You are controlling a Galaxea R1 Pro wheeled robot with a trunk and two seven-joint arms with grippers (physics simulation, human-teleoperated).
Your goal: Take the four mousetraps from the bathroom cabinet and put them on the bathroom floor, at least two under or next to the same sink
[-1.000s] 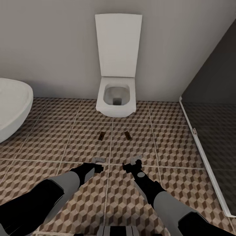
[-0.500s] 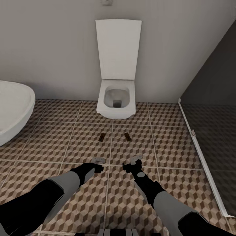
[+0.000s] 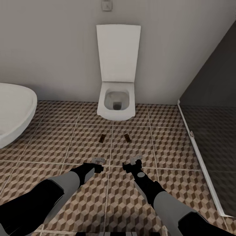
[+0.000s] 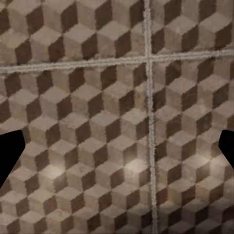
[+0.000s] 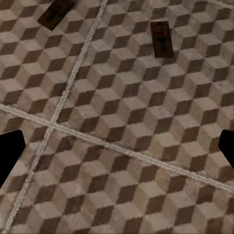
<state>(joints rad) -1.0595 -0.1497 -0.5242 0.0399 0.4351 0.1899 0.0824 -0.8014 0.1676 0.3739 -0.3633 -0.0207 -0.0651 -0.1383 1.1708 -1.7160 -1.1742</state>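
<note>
**Both end effectors empty and spread above tiled floor; two mousetraps lying ahead of toilet**

Left end effector (image 3: pixel 98 160): black arm, pale grey fingertips, held low over the floor. In the left wrist view the two dark fingertips (image 4: pixel 9 156) sit at opposite edges of the picture with bare tile between them, so the fingers are wide apart. Nothing held, nothing touched.

Right end effector (image 3: pixel 135 160): same posture, near the left one. In the right wrist view the dark fingertips (image 5: pixel 9 153) again sit at opposite edges, spread wide, nothing between them but tile. Nothing held.

Task items: two small flat brown wooden mousetraps with dark metal fittings lie on the bathroom floor of large square tiles printed with a brown-and-beige cube pattern (image 3: pixel 170 147). Left mousetrap (image 3: pixel 102 138) and right mousetrap (image 3: pixel 127 137) are near each other, one on each side of a pale grout line, between the end effectors and the toilet, apart from both. The right wrist view also shows them: one (image 5: pixel 56 13) at the frame edge, the other (image 5: pixel 161 39) showing a small red mark.

Surroundings: white wall-hung toilet with raised rectangular lid (image 3: pixel 116 105) against a grey wall; small square grey wall plate (image 3: pixel 106 5) above it; rounded white sink basin (image 3: pixel 14 111) on the left side; dark glass shower partition with white frame (image 3: pixel 209 131) on the right.

Writing or labels: none legible on any item.
</note>
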